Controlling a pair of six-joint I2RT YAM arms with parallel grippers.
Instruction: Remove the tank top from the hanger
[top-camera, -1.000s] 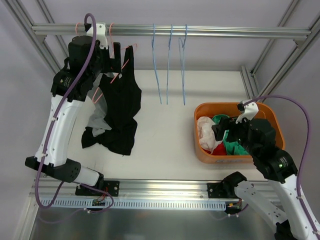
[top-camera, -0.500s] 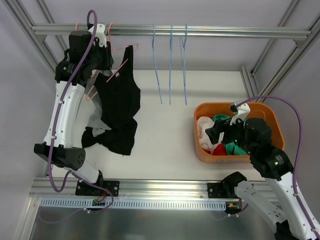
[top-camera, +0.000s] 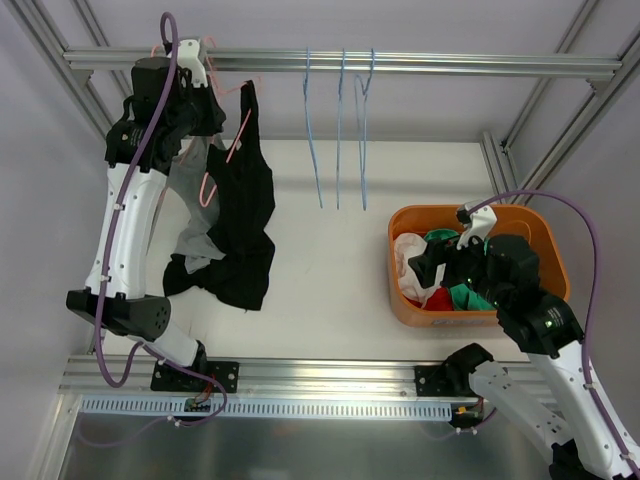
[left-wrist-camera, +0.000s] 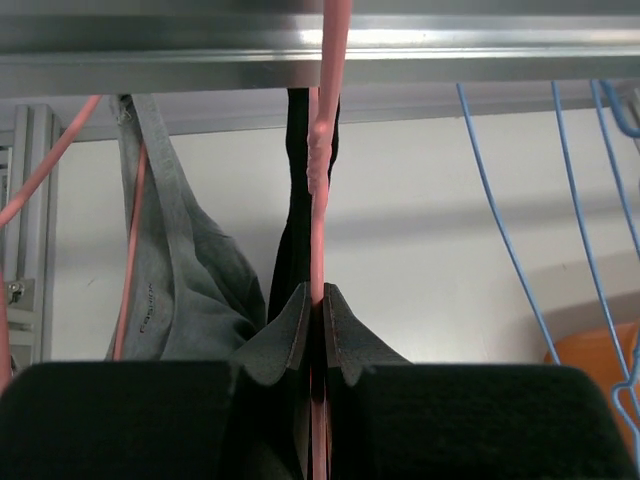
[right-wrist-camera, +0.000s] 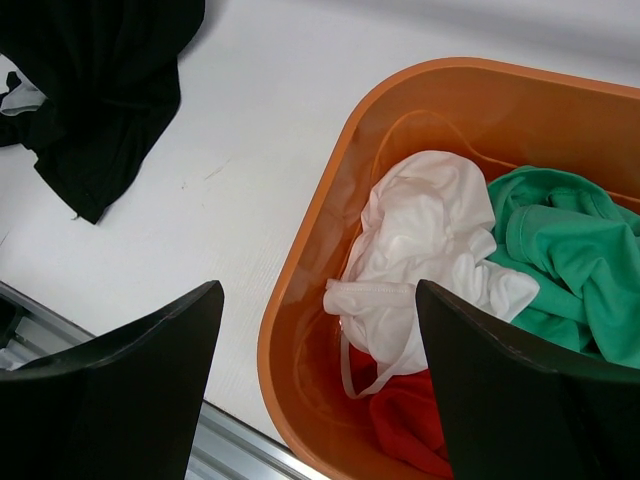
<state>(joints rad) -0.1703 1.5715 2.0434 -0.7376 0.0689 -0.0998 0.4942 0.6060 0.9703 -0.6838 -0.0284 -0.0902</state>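
A black tank top (top-camera: 247, 195) hangs from a pink hanger (top-camera: 236, 140) near the left end of the rail, its lower part heaped on the table. My left gripper (top-camera: 212, 98) is up at the rail. In the left wrist view the left gripper (left-wrist-camera: 318, 302) is shut on the pink hanger's wire (left-wrist-camera: 320, 190), and the black tank top (left-wrist-camera: 295, 240) hangs just behind it. My right gripper (top-camera: 440, 262) hovers over the orange basket; in the right wrist view the right gripper (right-wrist-camera: 318, 290) is open and holds nothing.
A grey garment (left-wrist-camera: 185, 270) hangs on a second pink hanger to the left. Three bare blue hangers (top-camera: 340, 130) hang mid-rail (top-camera: 470, 65). The orange basket (right-wrist-camera: 325, 210) at the right holds white, green and red clothes.
My left gripper has shut on the pink hanger's wire. The right arm shifted slightly left over the basket.
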